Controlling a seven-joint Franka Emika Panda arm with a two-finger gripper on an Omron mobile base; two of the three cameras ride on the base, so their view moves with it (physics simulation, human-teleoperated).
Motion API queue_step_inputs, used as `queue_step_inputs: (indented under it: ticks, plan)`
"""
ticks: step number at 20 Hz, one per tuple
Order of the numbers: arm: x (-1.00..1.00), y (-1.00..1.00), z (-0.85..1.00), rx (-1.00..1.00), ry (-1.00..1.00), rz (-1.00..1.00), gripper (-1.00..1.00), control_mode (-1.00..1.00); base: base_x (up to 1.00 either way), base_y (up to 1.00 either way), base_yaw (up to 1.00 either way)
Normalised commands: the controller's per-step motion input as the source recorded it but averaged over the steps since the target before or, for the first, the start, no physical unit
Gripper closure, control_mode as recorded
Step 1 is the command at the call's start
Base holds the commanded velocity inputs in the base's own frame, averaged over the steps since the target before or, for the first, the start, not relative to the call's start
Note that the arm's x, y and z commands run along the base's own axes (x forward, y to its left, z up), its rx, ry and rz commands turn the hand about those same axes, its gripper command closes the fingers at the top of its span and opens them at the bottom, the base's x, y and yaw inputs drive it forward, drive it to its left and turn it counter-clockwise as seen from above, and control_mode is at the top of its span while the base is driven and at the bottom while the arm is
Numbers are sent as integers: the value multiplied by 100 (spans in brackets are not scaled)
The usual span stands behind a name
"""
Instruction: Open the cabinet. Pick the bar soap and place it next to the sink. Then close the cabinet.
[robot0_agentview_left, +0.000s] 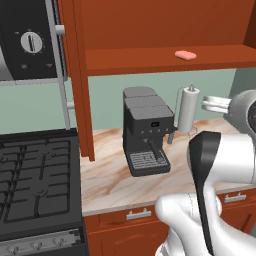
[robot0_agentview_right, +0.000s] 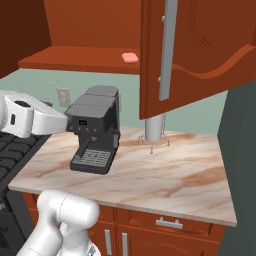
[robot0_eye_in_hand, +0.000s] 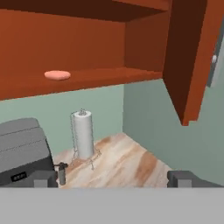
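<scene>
Gripper (robot0_eye_in_hand: 113, 178) spread wide, holding nothing (bar soap (robot0_eye_in_hand: 57, 75) on cabinet (robot0_eye_in_hand: 131, 74) shelf).

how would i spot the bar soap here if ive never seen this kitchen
Find the open reddish-brown cabinet on the wall above the marble counter. On its bottom shelf, above the dark coffee machine, lies the bar soap. It is a small, flat, rounded salmon-pink bar, alone on that shelf, unlike the tall white paper-towel roll standing on the counter below.
</scene>
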Motion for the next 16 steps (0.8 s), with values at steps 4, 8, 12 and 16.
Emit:
queue_step_inputs:
  ticks: [4,8,12,16]
  plan:
    - [65,-30,0,-39,10,0,-100,-100,0,0,0]
    - [55,-41,0,-39,14,0,-100,-100,0,0,0]
    - [23,-33,15,-32,17,-1,-100,-100,0,0,0]
    - [0,-22,24,-24,20,-4,-100,-100,0,0,0]
